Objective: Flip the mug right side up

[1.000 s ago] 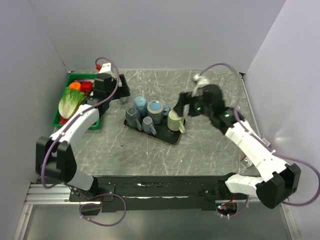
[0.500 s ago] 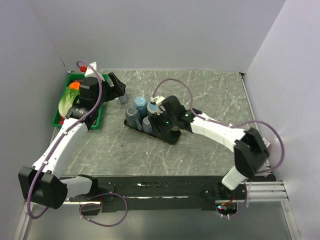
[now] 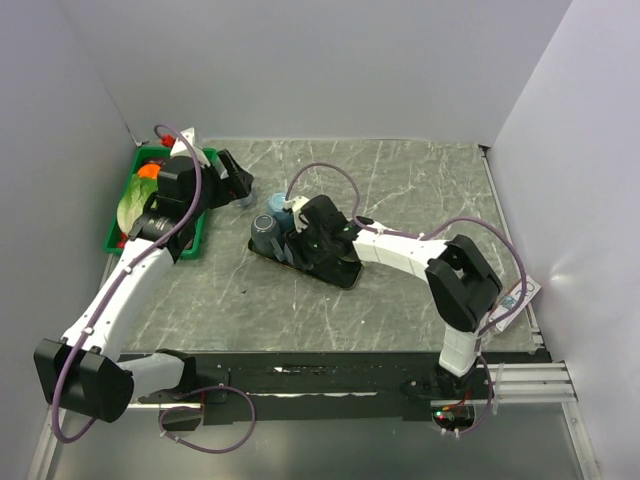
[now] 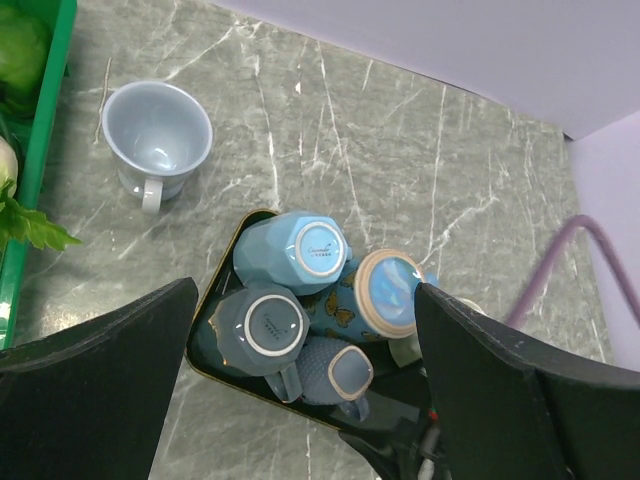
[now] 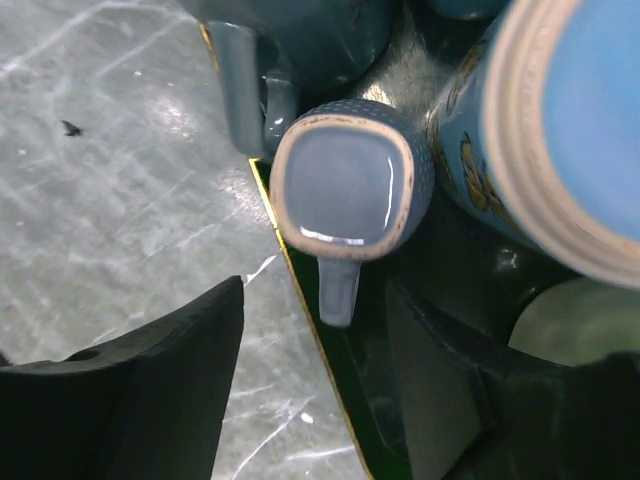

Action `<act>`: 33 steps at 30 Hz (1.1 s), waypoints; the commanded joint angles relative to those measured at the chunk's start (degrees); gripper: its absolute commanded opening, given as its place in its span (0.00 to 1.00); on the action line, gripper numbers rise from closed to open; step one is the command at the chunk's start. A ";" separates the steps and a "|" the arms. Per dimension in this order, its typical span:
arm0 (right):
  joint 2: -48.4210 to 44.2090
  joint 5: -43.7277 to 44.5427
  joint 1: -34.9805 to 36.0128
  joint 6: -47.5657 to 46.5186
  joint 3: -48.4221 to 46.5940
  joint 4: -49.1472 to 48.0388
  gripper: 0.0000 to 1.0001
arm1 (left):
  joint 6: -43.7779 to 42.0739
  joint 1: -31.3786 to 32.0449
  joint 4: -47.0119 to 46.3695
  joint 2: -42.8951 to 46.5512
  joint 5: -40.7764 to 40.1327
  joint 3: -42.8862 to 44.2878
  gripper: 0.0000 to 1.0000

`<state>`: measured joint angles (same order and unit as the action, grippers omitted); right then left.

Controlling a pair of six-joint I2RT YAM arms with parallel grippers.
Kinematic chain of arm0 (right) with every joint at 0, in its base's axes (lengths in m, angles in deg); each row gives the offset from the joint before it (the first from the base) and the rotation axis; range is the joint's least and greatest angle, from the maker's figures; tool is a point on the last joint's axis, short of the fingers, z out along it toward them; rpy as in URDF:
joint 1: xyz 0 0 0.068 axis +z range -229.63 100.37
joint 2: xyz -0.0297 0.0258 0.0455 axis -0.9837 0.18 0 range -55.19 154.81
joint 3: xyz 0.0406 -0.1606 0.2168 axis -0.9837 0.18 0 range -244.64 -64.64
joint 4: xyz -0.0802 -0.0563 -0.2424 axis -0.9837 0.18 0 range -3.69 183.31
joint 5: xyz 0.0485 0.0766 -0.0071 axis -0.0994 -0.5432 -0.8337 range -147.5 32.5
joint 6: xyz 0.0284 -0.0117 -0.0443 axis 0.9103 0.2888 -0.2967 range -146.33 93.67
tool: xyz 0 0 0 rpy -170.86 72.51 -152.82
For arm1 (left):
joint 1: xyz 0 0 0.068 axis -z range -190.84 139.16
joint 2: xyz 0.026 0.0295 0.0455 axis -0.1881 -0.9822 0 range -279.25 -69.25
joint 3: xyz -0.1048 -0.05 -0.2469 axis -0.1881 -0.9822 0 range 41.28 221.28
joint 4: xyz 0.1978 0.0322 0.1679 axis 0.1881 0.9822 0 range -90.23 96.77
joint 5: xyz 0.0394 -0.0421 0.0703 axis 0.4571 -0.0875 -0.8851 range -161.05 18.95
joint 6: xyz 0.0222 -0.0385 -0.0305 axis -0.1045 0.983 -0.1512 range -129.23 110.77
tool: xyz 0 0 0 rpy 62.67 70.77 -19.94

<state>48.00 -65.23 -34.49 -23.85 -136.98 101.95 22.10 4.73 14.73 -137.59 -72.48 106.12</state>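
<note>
The mug [image 5: 352,185], a small dark-blue one with a dimpled wall and a squarish base, stands upside down at the near edge of the black tray [image 5: 300,312], its handle pointing along that edge, just inside the rim. It is crowded by other upturned mugs: a grey-blue mug [image 4: 268,325] just beside it, a teal faceted mug [image 4: 297,248] behind that, and a tall butterfly-patterned mug [image 4: 385,295] touching or nearly touching its other side. The right gripper [image 5: 315,285] hangs low over it with its jaws partly apart, one finger on each side of the handle and neither pressing on it. A pale green shape at the edge of the right wrist view may be another cup, but too little shows to be sure. The left gripper [image 4: 305,300] hovers high beside the green crate, spread wide and holding nothing. A light-blue mug [image 4: 158,140] sits upright on the marbled table [image 4: 400,150], near the green crate [image 3: 120,235].
</note>
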 commanded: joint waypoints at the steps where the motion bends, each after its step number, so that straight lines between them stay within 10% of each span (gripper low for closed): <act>1: 2.53 3.33 0.65 -0.02 -3.51 -2.72 0.62 | 0.31 -0.02 -0.29 2.68 0.64 0.55 0.96; 11: 3.59 5.44 0.82 -0.11 -3.86 -3.16 0.38 | -0.57 -0.02 -0.90 4.26 -0.76 -1.02 0.96; 17: 4.03 5.17 0.91 -0.81 -4.57 -1.05 0.00 | -0.48 -0.02 -2.48 5.49 -1.29 -2.70 0.96; 33: -13.36 0.44 1.44 2.00 -3.25 6.15 0.00 | 3.73 -0.02 -8.72 12.52 -4.98 -5.60 0.96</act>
<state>43.81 -62.50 -33.52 -23.61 -138.86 108.95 23.92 4.73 8.91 -126.20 -76.08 98.84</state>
